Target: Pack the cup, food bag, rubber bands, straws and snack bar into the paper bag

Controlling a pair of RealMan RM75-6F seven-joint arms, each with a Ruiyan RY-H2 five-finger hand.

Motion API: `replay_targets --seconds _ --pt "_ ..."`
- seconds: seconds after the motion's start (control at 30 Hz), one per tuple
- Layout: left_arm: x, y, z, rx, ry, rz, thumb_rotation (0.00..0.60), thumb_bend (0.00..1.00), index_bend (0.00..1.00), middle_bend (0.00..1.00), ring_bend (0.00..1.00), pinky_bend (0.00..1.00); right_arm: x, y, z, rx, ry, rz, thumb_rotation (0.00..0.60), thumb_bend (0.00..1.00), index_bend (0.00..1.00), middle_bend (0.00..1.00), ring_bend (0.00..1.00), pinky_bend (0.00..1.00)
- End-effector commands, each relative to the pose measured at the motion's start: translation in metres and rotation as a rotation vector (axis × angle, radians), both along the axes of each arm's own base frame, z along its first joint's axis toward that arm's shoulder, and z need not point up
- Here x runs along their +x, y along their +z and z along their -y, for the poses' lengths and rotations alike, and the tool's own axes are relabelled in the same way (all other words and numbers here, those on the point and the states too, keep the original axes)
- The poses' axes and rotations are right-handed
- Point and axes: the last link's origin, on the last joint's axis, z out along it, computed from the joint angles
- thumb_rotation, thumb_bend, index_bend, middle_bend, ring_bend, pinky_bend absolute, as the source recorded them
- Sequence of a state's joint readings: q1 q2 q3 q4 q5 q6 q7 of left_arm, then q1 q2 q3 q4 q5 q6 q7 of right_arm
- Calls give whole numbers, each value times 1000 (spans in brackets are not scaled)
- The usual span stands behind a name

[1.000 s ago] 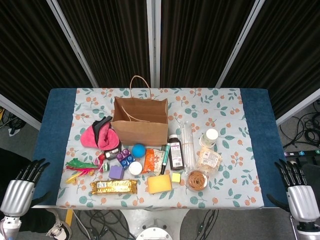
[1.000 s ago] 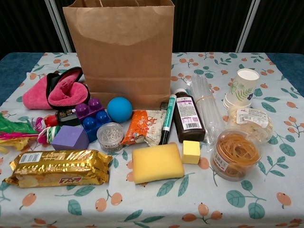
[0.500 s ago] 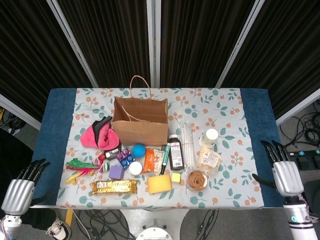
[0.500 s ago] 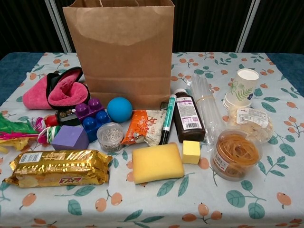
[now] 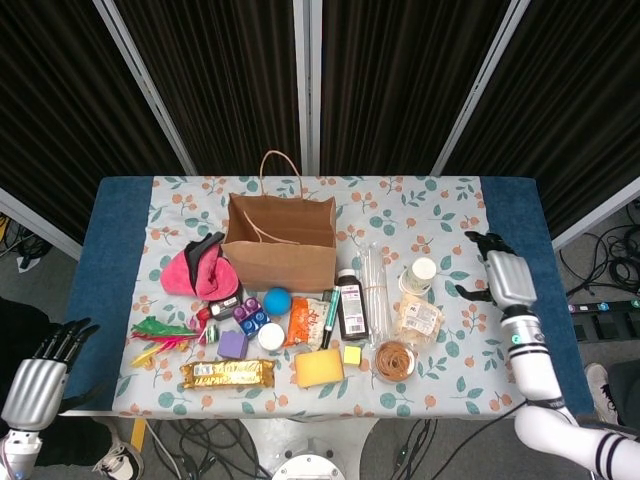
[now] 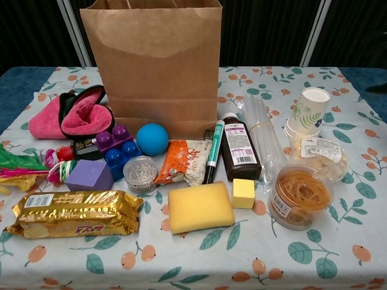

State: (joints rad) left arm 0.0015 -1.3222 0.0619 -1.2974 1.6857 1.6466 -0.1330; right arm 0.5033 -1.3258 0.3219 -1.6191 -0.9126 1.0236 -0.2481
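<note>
Right hand (image 5: 503, 275), fingers spread and empty, hovers right of frame near the cup (image 5: 420, 272), likely first pick; paper bag (image 5: 280, 240) stands open upper centre; left hand (image 5: 38, 375) idle, open, lower left.

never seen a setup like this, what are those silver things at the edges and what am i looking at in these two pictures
Those are a robot's two mechanical hands on jointed arms. The head view looks down from above; the chest view looks across the table from low in front. The left hand hangs off the near left corner, fingers apart. The right hand hovers over the table's right side near the paper cup. Neither holds anything. On the floral tablecloth stands an open paper bag. Before it lie a gold snack bar, a tub of rubber bands, clear straws, a food bag and other small clutter.
</note>
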Motion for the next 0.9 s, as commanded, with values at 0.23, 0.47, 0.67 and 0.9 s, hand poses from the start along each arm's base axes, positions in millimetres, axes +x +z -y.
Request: replay_targets --seconds 0.23,0.47,0.67,0.9 --pt "-1 -1 0 -4 6 0 600 86 217 227 153 245 24 -37 18 96 2 -30 600 88 155 189 93 215" --pt "1 0 -1 -3 2 11 600 86 217 227 153 245 21 -50 19 130 -38 -85 600 87 159 192 93 215" --pt "0 0 -2 -5 3 16 600 86 217 227 153 245 19 -59 22 143 -58 -107 600 89 163 193 93 215" --pt "-3 -2 -2 -13 10 16 600 86 217 227 153 245 22 -70 27 154 -59 -98 600 105 238 242 133 252"
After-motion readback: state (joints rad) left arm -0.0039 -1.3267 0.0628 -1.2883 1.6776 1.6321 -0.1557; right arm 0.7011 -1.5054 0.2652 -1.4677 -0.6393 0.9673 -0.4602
